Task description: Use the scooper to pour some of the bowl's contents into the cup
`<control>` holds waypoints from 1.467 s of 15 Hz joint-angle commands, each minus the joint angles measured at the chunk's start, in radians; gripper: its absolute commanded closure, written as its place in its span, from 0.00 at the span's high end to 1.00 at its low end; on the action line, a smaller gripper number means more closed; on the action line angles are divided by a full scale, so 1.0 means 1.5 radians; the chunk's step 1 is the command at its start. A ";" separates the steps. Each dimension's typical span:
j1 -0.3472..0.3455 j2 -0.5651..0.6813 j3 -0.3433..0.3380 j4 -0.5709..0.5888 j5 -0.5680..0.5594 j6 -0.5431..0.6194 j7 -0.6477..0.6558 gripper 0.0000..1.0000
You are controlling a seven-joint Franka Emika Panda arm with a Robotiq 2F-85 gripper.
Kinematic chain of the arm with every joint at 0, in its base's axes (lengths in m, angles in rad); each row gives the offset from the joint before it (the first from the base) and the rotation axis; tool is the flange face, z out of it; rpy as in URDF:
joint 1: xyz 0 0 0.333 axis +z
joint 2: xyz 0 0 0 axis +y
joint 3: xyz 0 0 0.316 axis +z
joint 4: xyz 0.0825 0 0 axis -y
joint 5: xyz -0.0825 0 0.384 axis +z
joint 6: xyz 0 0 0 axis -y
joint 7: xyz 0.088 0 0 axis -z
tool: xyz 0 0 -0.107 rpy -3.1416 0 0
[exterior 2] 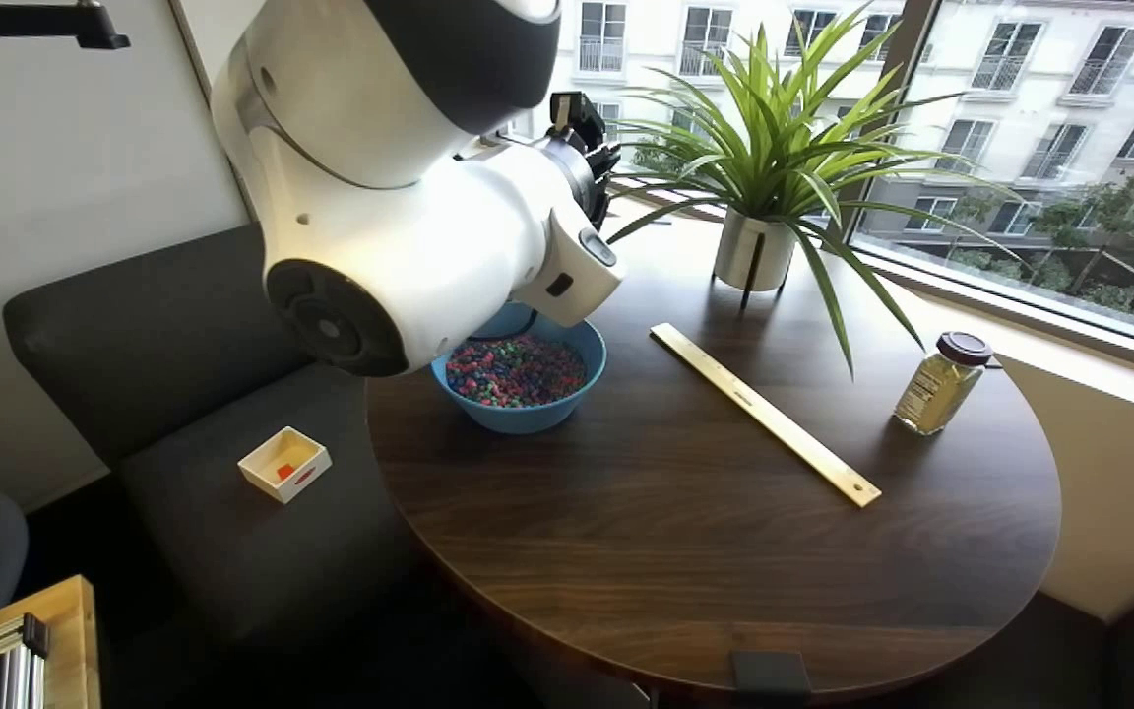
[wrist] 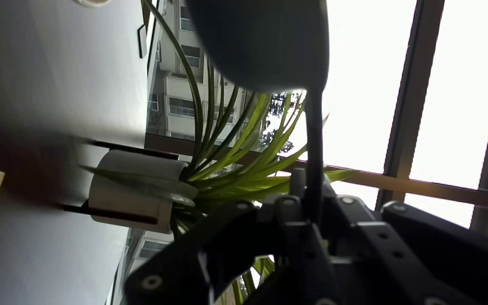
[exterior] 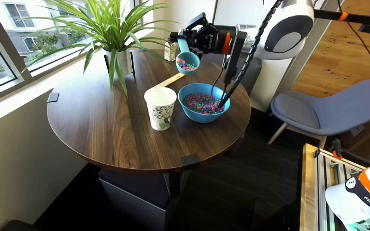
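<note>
My gripper (exterior: 181, 34) is shut on the handle of the light-blue scooper (exterior: 188, 61). The scooper's head hangs above the table, behind the cup and bowl in an exterior view, and holds multicoloured pieces. In the wrist view the gripper (wrist: 311, 197) grips the dark-looking handle, and the scooper head (wrist: 265, 42) is at the top. The blue bowl (exterior: 201, 116), with multicoloured pieces, stands on the table; it also shows in an exterior view (exterior 2: 518, 418), partly behind the arm. The white cup (exterior: 162, 112) stands upright beside the bowl, apart from the scooper.
A wooden ruler (exterior 2: 774, 418) lies on the round table (exterior 2: 685, 551). A potted plant (exterior: 120, 62) stands by the window, its leaves spreading widely. A glass jar (exterior 2: 939, 389) stands near the table edge. A black cable (exterior: 252, 51) hangs from the arm in front of the bowl.
</note>
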 commanded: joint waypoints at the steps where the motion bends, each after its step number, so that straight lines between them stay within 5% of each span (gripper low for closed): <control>1: 0.015 0.006 0.015 0.008 0.071 0.023 -0.119 0.02; 6: 0.022 0.033 0.022 0.029 0.164 0.025 -0.256 0.02; 7: 0.010 0.036 0.007 0.046 0.116 0.024 -0.223 0.02; 22: 0.039 0.065 0.004 0.076 0.106 0.025 -0.305 0.02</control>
